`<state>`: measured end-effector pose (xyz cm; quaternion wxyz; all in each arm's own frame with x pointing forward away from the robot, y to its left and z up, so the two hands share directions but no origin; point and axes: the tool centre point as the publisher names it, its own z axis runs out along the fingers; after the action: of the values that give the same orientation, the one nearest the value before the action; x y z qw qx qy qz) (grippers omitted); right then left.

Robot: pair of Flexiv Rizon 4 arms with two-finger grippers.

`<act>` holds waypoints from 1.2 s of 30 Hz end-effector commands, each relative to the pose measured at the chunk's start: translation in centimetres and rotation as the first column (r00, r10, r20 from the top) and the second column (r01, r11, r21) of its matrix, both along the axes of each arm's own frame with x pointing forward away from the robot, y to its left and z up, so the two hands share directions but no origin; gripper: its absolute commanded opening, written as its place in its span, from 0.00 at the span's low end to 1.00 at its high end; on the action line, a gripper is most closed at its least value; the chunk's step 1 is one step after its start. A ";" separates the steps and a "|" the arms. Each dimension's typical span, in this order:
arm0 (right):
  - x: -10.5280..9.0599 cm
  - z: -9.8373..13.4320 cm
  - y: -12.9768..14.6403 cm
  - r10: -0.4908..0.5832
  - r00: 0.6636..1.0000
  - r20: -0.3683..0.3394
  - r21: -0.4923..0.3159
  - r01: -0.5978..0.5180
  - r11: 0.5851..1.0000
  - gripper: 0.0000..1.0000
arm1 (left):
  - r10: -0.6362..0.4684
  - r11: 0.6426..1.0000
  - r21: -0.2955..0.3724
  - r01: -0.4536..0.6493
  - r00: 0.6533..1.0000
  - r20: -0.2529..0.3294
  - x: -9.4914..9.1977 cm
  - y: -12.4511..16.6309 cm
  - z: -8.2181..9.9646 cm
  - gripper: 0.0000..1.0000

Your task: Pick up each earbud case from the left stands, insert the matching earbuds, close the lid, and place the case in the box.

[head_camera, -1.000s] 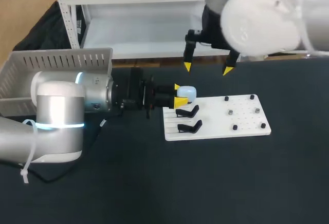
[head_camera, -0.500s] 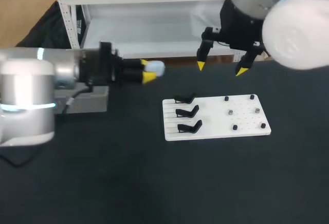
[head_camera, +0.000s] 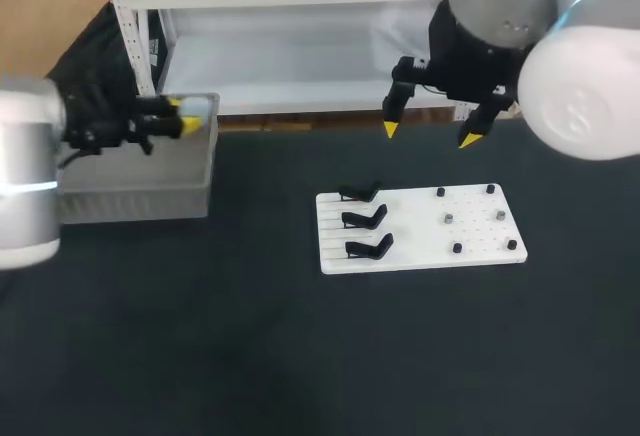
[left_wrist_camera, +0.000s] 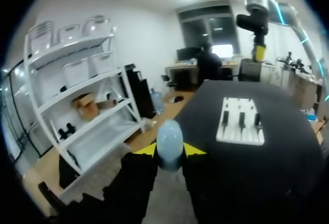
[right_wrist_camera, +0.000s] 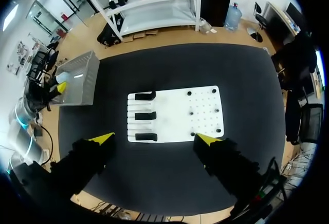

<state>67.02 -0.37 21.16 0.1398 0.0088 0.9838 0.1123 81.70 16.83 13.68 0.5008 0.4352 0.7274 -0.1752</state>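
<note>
Pale blue earbud case (left_wrist_camera: pixel 169 142) clamped in left gripper (head_camera: pixel 183 116) over grey box (head_camera: pixel 140 199), tabletop's far-left corner. Right gripper (head_camera: pixel 429 135) spread wide above far edge.

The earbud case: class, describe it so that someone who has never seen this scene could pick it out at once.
At the black table's far left corner stands a grey box. Over it the left tool grips the earbud case. It is the only pale blue, rounded thing; the stands on the white board are black.
</note>
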 end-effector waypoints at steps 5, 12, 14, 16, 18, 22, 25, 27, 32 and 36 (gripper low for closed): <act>-0.5 -0.1 -0.1 -0.008 1.000 0.019 0.000 0.008 1.000 1.00 | 0.258 0.963 0.086 -0.255 0.966 -0.028 3.3 2.4 -1.1 0.00; -0.5 -0.1 -0.1 -0.008 1.000 0.019 0.000 0.008 1.000 1.00 | 0.282 0.958 0.074 -0.278 0.958 -0.044 5.5 3.8 -2.3 0.00; -0.5 -0.1 -0.1 -0.008 1.000 0.019 0.000 0.008 1.000 1.00 | 0.281 0.958 0.073 -0.277 0.959 -0.044 5.8 4.0 -2.5 0.00; -0.5 -0.1 -0.1 -0.008 1.000 0.019 0.000 0.008 1.000 1.00 | 0.281 0.958 0.067 -0.278 0.959 -0.044 6.0 4.2 -2.7 0.00; -0.5 -0.1 -0.1 -0.008 1.000 0.019 0.000 0.008 1.000 1.00 | 0.279 0.959 0.059 -0.277 0.959 -0.043 6.0 4.3 -2.8 0.00; -0.5 -0.1 -0.1 -0.008 1.000 0.019 0.000 0.008 1.000 1.00 | 0.251 0.967 0.061 -0.249 0.967 -0.039 5.4 4.0 -3.1 0.83; -0.5 -0.1 -0.1 -0.008 1.000 0.019 0.000 0.008 1.000 1.00 | 0.231 0.972 0.055 -0.229 0.973 -0.029 4.7 3.6 -3.2 1.00; -0.5 -0.1 -0.1 -0.008 1.000 0.019 0.000 0.008 1.000 1.00 | 0.211 0.976 0.049 -0.210 0.977 -0.025 4.2 3.2 -3.1 1.00; -0.5 -0.1 -0.1 -0.008 1.000 0.019 0.000 0.008 1.000 1.00 | 0.182 0.983 0.038 -0.182 0.983 0.001 3.3 2.3 -2.2 1.00; -0.5 -0.1 -0.1 -0.008 1.000 0.019 0.000 0.008 1.000 1.00 | 0.146 0.989 -0.004 -0.146 0.988 0.046 2.2 1.0 -0.7 1.00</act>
<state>66.99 -0.36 21.15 0.1443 0.0093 0.9831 0.1119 85.50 17.84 12.48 0.4948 0.3903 0.7675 -0.1173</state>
